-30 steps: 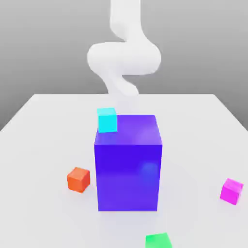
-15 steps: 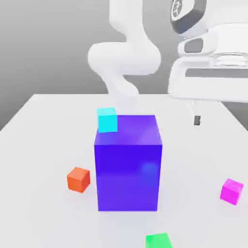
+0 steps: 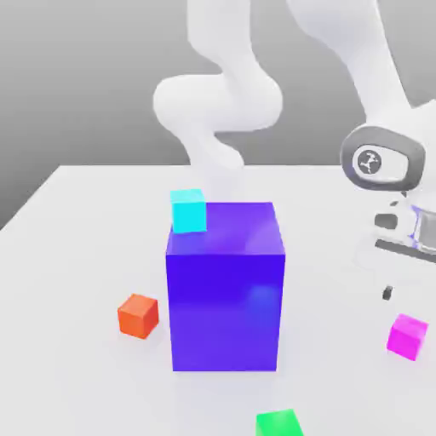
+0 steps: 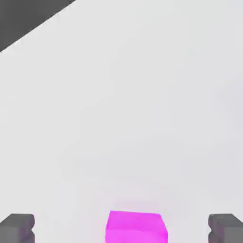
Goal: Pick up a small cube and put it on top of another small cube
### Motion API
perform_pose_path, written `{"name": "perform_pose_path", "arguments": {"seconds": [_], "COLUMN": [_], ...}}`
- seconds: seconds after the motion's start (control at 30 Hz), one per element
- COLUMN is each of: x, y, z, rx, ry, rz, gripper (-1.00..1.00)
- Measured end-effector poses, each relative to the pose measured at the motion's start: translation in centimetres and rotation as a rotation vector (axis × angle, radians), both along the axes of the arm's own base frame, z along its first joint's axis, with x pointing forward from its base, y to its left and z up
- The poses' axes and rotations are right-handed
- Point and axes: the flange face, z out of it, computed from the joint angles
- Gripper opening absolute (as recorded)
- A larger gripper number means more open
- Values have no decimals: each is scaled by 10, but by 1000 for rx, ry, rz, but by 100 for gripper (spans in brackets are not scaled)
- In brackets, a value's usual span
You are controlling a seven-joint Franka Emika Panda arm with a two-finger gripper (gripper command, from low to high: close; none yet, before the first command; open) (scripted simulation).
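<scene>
White tabletop (image 3: 77, 221): claw (image 4: 121, 228) hangs spread wide over the magenta cube (image 3: 407, 335), at 4 o'clock from the blue block (image 3: 224, 285), seemingly lined up to grasp it.

cyan cube (image 3: 188, 211) atop purple block (image 3: 225, 286), magenta cube (image 3: 407, 336) apart

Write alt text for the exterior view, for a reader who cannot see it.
A white robot arm reaches down at the exterior view's right, above a small magenta cube on a white table. A large blue block stands mid-table with a cyan cube at its far left; an orange cube lies to the block's left and a green cube lies nearer.
</scene>
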Motion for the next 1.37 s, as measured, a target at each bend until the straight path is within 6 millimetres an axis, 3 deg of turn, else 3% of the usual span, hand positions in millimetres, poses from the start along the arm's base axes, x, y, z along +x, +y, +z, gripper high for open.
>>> {"name": "perform_pose_path", "arguments": {"seconds": [0.2, 0.23, 0.47, 0.67, 0.73, 0.87, 1.1, 1.17, 1.23, 1.27, 1.37], "x": [-7, -8, -8, -7, 17, 83, 170, 182, 184, 184, 184], "y": [5, 5, 5, 5, -13, -71, -202, -226, -232, -233, -233], "z": [-59, -67, -67, -13, -4, 9, 38, 23, -3, -13, -13], "rx": [6, 5, 7, 7, -1, -10, 6, 13, 15, 15, 15], "ry": [17, 17, 17, 16, 15, 13, 11, 13, 14, 13, 13], "rz": [-14, -13, -13, -14, -136, -483, -1093, -1194, -1219, -1223, -1223], "gripper": [0, -100, -100, -100, -100, -100, -100, -100, -100, 100, 100]}}
